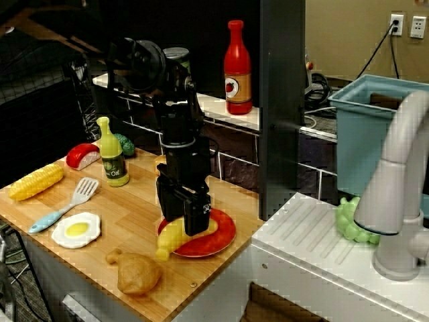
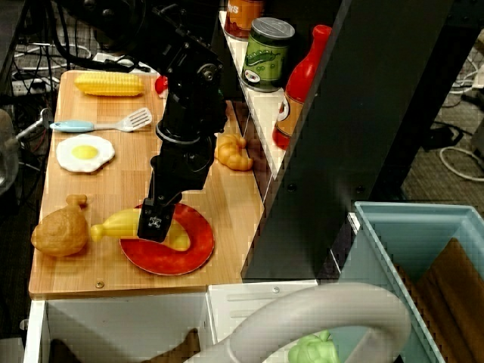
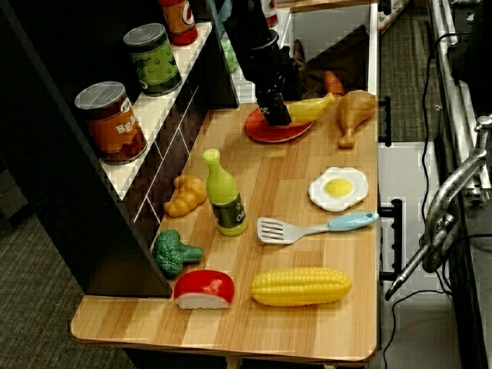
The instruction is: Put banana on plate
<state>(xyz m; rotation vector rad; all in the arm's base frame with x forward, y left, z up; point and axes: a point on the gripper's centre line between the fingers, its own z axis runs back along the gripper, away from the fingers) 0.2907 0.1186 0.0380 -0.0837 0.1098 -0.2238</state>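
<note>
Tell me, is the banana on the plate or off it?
On it, partly. The banana lies across the plate, its stem end overhanging the rim toward the chicken drumstick. The pincer is down at it; the grip cannot be told.

Beige wall (image 1: 348,27); grey carpet (image 3: 46,307)

A fried egg (image 3: 338,188) lay on the counter (image 3: 254,330); beside it were a spatula (image 3: 307,229), corn (image 3: 300,286) and a drumstick (image 3: 355,110).
</note>
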